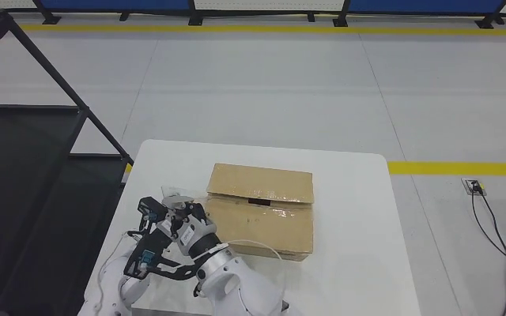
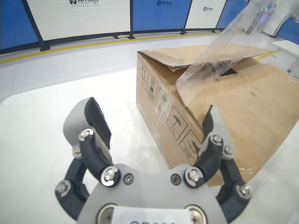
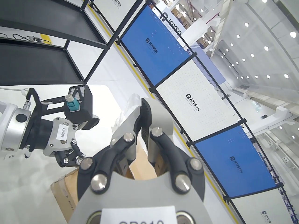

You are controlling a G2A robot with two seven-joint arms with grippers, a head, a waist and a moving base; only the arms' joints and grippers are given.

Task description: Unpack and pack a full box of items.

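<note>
Black metal rack (image 1: 47, 182) off table's left edge. White table (image 1: 348, 174), smooth, corners rounded. Left gripper (image 2: 151, 108): ribbed black pads spread wide, nothing between them, just beside box's side. Right gripper (image 3: 143, 108): pads pressed together on strip of clear packing tape (image 2: 210, 71), crinkled, hanging down onto box top. Cardboard box (image 1: 261, 209) mid-table: brown, top flaps folded over with gap, one flap edge torn, black handling pictograms in row along side, glossy tape. White label on each gripper base, print cut off.

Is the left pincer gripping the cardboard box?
No, the left pincer stands wide open in front of the cardboard box, not closed on it.
</note>
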